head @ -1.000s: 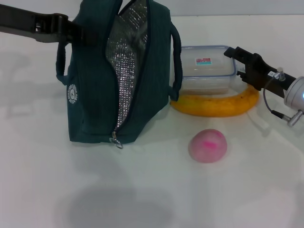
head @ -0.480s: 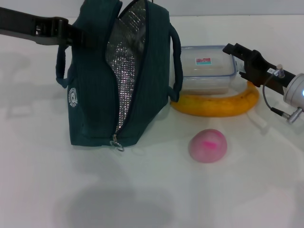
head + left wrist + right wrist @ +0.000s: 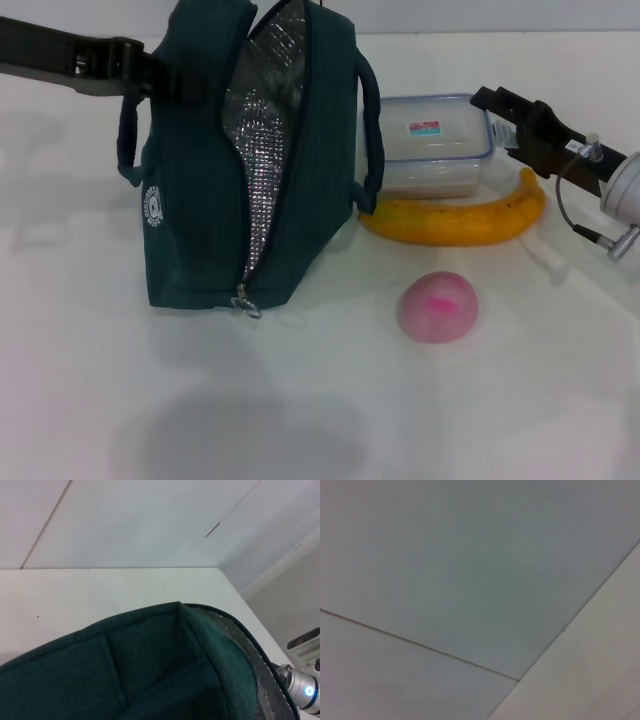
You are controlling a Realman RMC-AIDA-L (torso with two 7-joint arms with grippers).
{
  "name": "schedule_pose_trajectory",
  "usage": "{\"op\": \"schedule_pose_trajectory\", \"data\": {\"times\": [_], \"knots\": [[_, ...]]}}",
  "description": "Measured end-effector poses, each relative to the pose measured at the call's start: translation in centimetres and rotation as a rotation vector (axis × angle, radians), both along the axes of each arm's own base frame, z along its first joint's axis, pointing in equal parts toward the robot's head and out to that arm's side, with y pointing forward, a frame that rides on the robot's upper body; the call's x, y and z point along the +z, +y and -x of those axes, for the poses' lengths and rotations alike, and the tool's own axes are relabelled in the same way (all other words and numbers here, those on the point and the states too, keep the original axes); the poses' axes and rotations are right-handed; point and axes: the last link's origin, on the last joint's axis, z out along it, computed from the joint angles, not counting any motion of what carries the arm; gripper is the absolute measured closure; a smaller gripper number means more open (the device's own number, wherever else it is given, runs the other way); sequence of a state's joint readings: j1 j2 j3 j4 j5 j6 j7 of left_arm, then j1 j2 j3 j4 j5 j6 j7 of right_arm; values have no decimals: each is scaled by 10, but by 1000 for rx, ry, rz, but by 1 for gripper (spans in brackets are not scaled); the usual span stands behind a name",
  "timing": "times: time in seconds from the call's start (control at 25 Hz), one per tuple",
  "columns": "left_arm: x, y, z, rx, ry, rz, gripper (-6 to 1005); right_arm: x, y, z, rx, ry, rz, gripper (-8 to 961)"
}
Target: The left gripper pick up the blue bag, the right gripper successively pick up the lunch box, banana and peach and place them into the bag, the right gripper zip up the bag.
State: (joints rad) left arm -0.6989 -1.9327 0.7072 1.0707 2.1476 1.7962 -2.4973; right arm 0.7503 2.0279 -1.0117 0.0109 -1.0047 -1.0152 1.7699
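Presently the bag (image 3: 250, 160) stands upright at the upper left of the head view, its zipper open down the front and the silver lining exposed. The left gripper (image 3: 150, 70) is at the bag's upper left edge and appears to be pinching the fabric or handle there, though its fingers are hidden against the dark cloth; the left wrist view shows the bag's rim (image 3: 190, 615) close up, with the tabletop and walls beyond. The box (image 3: 435, 145) sits on the tabletop (image 3: 300, 400) just right of the bag, lid on, near the bag's right handle. The banana (image 3: 455, 220) lies directly in front of the box, its long axis running left to right across the frame, curved ends turned up toward the box. The peach (image 3: 437, 307) rests alone lower in the frame, apart from both. The right gripper (image 3: 500, 110) reaches in from the right edge, its tip at the box's upper right corner; its fingers are spread. The right wrist view shows only blank surfaces. Judgement: the box is the first item due and lies immediately left of the right gripper, which is far the nearer arm. The approach should close across the box's right end, clear of the banana in front.
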Motion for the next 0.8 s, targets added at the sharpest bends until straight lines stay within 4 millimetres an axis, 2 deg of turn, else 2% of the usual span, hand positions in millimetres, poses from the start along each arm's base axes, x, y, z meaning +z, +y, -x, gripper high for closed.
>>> {"op": "schedule_pose_trajectory", "data": {"times": [0.32, 0.52, 0.8], "knots": [[0, 0, 1, -1, 1, -1, 959, 1, -5, -7, -5, -9, -6, 287], [0, 0, 1, -6, 2, -2, 959, 3, -6, -10, -8, -18, -15, 469], [0, 0, 0, -8, 3, -1, 959, 3, -3, -9, 8, -51, -15, 674]]}}
